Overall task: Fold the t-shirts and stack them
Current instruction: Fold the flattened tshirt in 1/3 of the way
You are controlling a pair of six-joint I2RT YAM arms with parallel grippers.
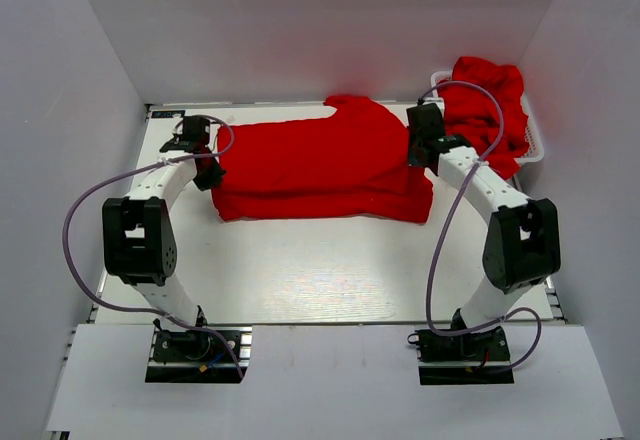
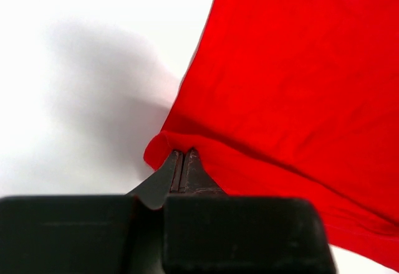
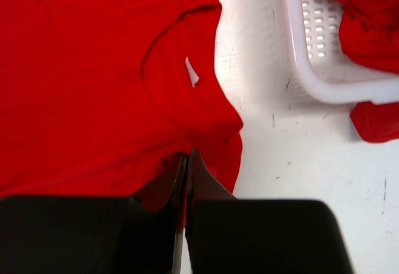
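Observation:
A red t-shirt (image 1: 320,165) lies spread across the back of the table, partly folded lengthwise. My left gripper (image 1: 207,160) is shut on its left edge; in the left wrist view the gripper (image 2: 182,154) pinches a fold of the red t-shirt (image 2: 293,87). My right gripper (image 1: 425,150) is shut on the shirt's right end near the collar; in the right wrist view the gripper (image 3: 187,155) grips the red t-shirt (image 3: 93,81) just below the neck opening with its white label. More red t-shirts (image 1: 490,110) are heaped in the basket.
A white plastic mesh basket (image 1: 535,140) stands at the back right, close to my right arm; its rim (image 3: 312,81) shows in the right wrist view. White walls enclose the table on three sides.

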